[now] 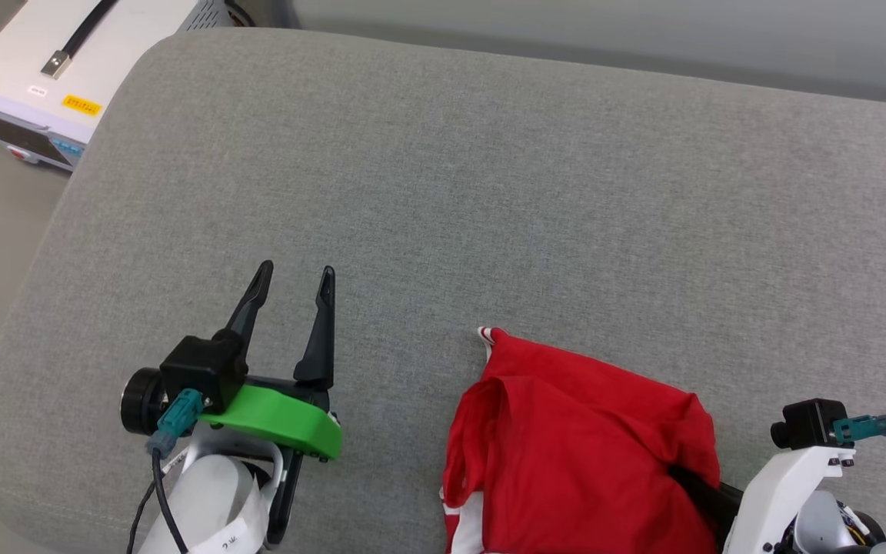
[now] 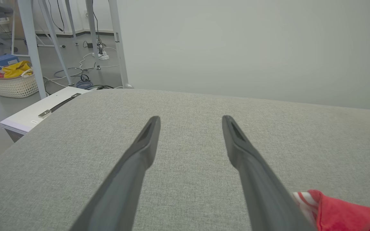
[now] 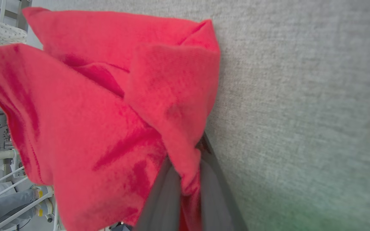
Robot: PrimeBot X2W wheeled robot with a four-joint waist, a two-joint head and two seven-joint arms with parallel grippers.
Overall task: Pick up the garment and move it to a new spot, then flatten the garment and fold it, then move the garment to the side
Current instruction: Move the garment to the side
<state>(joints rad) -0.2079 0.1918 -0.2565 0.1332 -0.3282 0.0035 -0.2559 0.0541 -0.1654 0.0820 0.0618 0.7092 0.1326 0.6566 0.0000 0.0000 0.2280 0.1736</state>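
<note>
**Head view.** Garment (image 1: 574, 438): lay bunched at the near edge of the grey cushion (image 1: 489, 154), right of centre. Left gripper (image 1: 294, 286): toward the near-left corner, apart from the cloth, jaws wide, empty.

**Left wrist view.** Fingers spread above bare cushion; the garment's striped trim (image 2: 302, 202) lay just beside one finger.

**Right wrist view.** Right gripper (image 3: 189, 170): jaws pinched on a red fold.

**Handling note.** Judged the pick-up step. Lift slowly, confirm the pinch holds, and carry the garment toward the cushion's open middle, away from the near edge.

I log: left gripper (image 1: 295, 269) has long black fingers (image 1: 321, 323), green bracket (image 1: 278, 419), teal plug (image 1: 181, 412), black cable (image 1: 162, 500), white forearm shell (image 1: 212, 496).
</note>
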